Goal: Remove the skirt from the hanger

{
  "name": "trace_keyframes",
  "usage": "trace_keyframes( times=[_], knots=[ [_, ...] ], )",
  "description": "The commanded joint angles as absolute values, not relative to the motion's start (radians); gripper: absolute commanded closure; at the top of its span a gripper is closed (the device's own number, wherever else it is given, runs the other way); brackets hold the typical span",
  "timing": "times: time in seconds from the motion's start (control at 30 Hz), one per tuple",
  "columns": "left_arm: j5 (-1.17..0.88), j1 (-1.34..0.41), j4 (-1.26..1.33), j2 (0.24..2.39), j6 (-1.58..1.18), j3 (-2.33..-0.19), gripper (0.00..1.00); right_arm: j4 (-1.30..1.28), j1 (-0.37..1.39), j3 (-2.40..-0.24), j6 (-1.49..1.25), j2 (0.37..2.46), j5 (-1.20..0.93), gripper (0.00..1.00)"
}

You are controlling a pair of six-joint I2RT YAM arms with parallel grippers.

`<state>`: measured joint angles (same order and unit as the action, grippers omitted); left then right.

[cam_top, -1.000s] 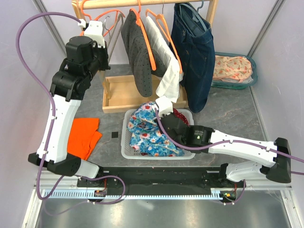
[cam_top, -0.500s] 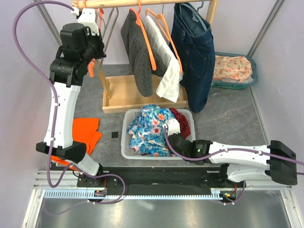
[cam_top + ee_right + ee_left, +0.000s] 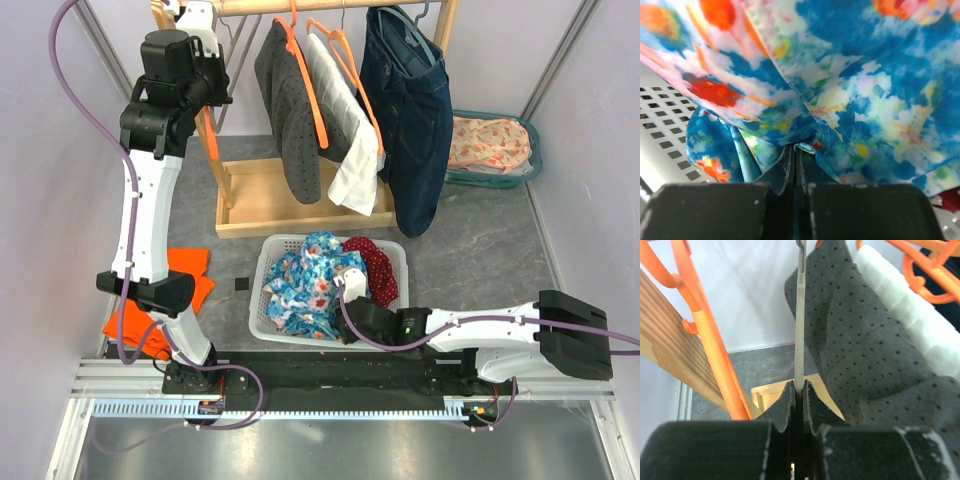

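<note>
While jaws of the right gripper (image 3: 795,150) pinch the skirt (image 3: 865,90) low in the basket (image 3: 258,290), those of the left gripper (image 3: 799,386) clamp the wire hanger (image 3: 800,315) well above.

The left gripper (image 3: 798,389) reached the upper edge of the top view, where its fingertips could not be made out, and the rail (image 3: 260,6) was cut off there too. The right gripper (image 3: 795,150) lay on the skirt (image 3: 310,285) in the basket (image 3: 258,310). The orange cloth (image 3: 190,265) at the worktop's left edge sat partly behind the left arm. A black square (image 3: 241,285) was too small to identify. The thin grey bar (image 3: 800,315) ran off the wrist view's top edge.
</note>
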<state>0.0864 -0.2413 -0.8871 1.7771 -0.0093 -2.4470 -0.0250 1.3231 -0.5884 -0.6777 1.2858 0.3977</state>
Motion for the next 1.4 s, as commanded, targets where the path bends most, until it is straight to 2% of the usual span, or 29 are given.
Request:
trace_keyframes(
  times=[0.0,0.23,0.3,0.37,0.43,0.47,0.57,0.67,0.77,0.83,1.03,1.17,1.23,1.37],
  knots=[
    [0.141,-0.235,-0.845,1.793,0.012,-2.497,0.98,0.06,1.351,-0.554,-0.727,1.322,0.344,1.0],
    [0.187,-0.236,-0.839,1.795,0.021,-2.479,0.98,0.069,1.365,-0.56,-0.736,1.341,0.337,1.0],
    [0.195,-0.235,-0.838,1.777,0.023,-2.454,0.73,0.014,1.365,-0.584,-0.733,1.322,0.372,0.98],
    [0.193,-0.235,-0.836,1.76,0.025,-2.424,0.4,-0.044,1.367,-0.61,-0.724,1.301,0.415,0.88],
    [0.193,-0.235,-0.835,1.733,0.017,-2.408,0.28,-0.115,1.365,-0.646,-0.713,1.261,0.468,0.77],
    [0.189,-0.236,-0.834,1.721,0.014,-2.398,0.16,-0.136,1.364,-0.659,-0.704,1.244,0.482,0.65],
    [0.157,-0.235,-0.833,1.677,0.009,-2.382,0.03,-0.28,1.359,-0.742,-0.674,1.178,0.528,0.39],
    [0.123,-0.245,-0.828,1.634,-0.029,-2.385,0.0,-0.397,1.356,-0.854,-0.632,1.137,0.532,0.23],
    [0.094,-0.276,-0.818,1.583,-0.043,-2.384,0.01,-0.483,1.351,-0.997,-0.594,1.112,0.467,0.14],
    [0.083,-0.31,-0.815,1.556,-0.052,-2.384,0.0,-0.518,1.347,-1.054,-0.565,1.114,0.407,0.11],
    [0.129,-0.445,-0.796,1.543,-0.032,-2.388,0.0,-0.578,1.347,-1.203,-0.445,1.106,0.194,0.09],
    [0.15,-0.489,-0.772,1.598,-0.025,-2.396,0.0,-0.506,1.335,-1.223,-0.382,1.086,0.352,0.14],
    [0.167,-0.503,-0.756,1.632,-0.028,-2.413,0.0,-0.459,1.267,-1.198,-0.342,1.107,0.416,0.16],
    [0.204,-0.532,-0.752,1.729,-0.031,-2.477,0.0,-0.304,1.148,-1.125,-0.31,1.196,0.384,0.09]
  ],
)
